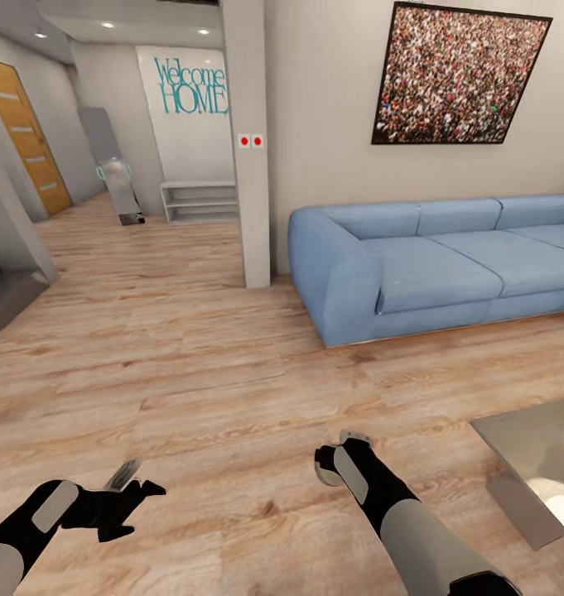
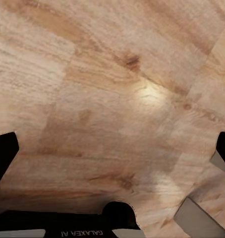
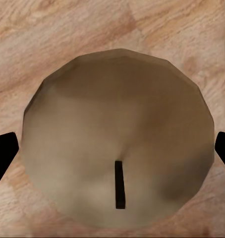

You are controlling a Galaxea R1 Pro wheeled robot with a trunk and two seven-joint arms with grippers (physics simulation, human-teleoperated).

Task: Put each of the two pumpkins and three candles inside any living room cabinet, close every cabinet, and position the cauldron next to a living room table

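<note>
Candle: a stubby grey-beige wax cylinder with a rounded top and short dark wick (image 3: 117,148) sits between the right pincer's (image 1: 338,463) dark fingertips (image 3: 3,156), apparently grasped, above the pale wood plank floor (image 1: 232,389). Its long axis runs along the pincer, wick end facing the wrist camera. The left pincer (image 1: 124,488) is released, empty. Blue sofa (image 1: 431,265) at two o'clock.

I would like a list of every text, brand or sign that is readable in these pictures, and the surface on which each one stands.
"Welcome HOME": teal lettering on the white wall panel at the end of the hallway.
"GALAXEA AI": white print, seen upside down, on the black body of the left pincer.
Two red dots on small white squares on the pillar: no text on them.
Framed picture above the sofa: no words legible.
</note>
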